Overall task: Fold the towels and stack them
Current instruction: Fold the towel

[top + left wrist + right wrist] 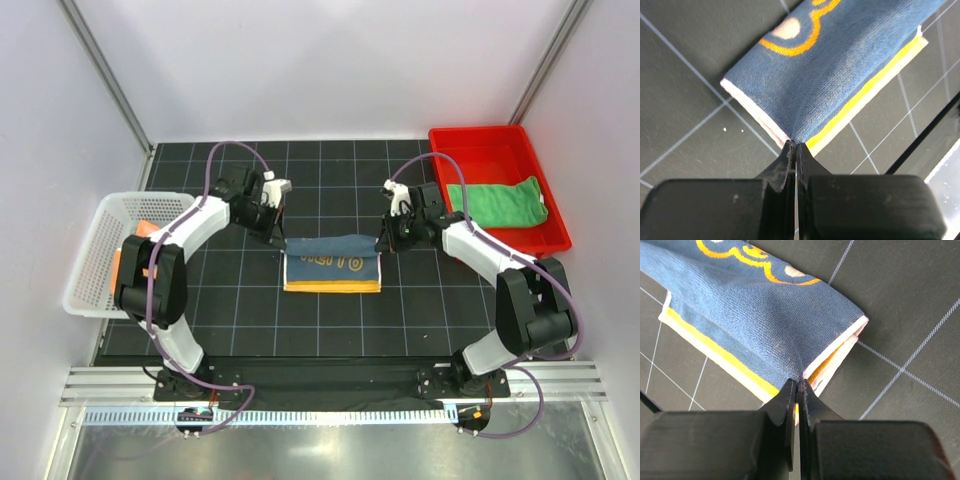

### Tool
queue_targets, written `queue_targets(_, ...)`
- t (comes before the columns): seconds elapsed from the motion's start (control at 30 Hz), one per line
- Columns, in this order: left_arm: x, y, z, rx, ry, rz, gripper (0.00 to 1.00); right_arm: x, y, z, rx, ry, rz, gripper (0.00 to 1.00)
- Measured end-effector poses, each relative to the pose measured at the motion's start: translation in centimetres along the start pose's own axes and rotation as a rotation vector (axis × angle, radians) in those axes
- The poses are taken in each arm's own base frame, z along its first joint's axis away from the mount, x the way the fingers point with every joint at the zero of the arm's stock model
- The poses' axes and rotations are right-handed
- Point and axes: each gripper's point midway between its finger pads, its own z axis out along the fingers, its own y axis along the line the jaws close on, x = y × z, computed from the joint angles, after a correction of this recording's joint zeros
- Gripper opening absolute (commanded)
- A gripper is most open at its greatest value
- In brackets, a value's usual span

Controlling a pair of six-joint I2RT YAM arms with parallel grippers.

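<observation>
- Top external: tiger towel [332, 262] half-folded, blue back up.
- Left gripper [794, 148], right gripper [799, 385]: pinched closed on its corners.
- Risk: uneven release skews fold.

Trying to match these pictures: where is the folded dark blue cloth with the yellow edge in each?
Top external: the dark blue cloth lies mid-picture.
Left wrist: upper middle, corner pinched by the left gripper.
Right wrist: upper left, corner pinched by the right gripper.
Shared landmark: its yellow edge.
</observation>
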Motion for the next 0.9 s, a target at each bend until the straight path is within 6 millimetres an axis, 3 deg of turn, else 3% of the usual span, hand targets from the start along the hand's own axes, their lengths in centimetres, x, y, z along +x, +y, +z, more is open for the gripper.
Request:
queue_targets(0.23, 2.2, -0.7, 0.5, -0.040, 0.051, 0.010, 0.00, 0.6, 0.7, -0.5, 0.027, 0.003, -0.005, 0.01)
queue_targets(0.47, 2.3, -2.1, -0.5, -0.060, 0.025, 0.031, 0.00, 1.7, 1.5, -1.5, 0.039, 0.005, 0.008, 0.01)
queue_targets(0.77, 5.4, -2.7, 0.9, -0.111, 0.111, 0.032, 0.00, 4.7, 0.7, -1.2, 0.087, 0.072, 0.098, 0.02)
queue_targets(0.9, 6.0, -3.1, 1.3, -0.125, 0.136, 0.039, 0.00, 5.1, 0.6, -1.1, 0.099, 0.079, 0.126, 0.05)
